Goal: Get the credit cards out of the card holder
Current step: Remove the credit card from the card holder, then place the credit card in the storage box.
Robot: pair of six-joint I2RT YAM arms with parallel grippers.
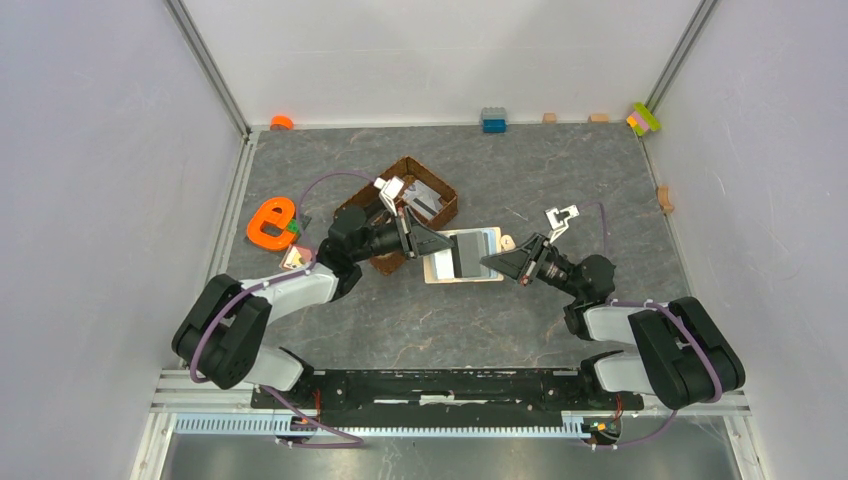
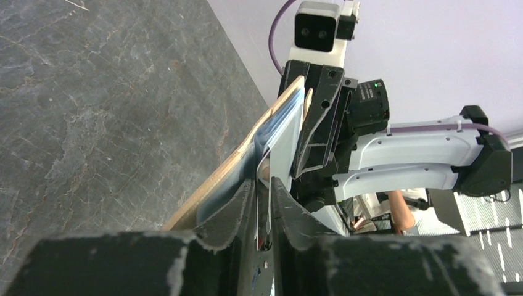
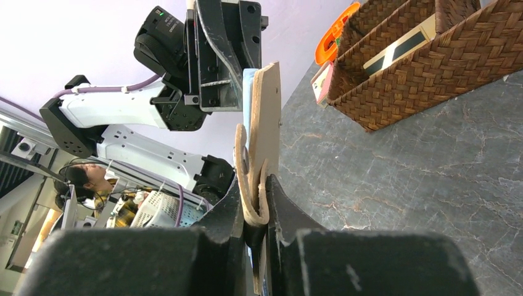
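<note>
While right fingers (image 3: 225, 213) pinch card holder (image 1: 465, 256) | left fingers (image 2: 233, 209) straddle the edge of a card inside it

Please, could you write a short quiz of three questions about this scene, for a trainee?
1. True or false: no gripper touches the card holder.
2. What does the right gripper clamp? A) a pen B) the card holder's beige cover C) nothing
3. Fill in: the wicker basket stands nearer to the ___ arm.
Key: 1 false; 2 B; 3 left.
</note>
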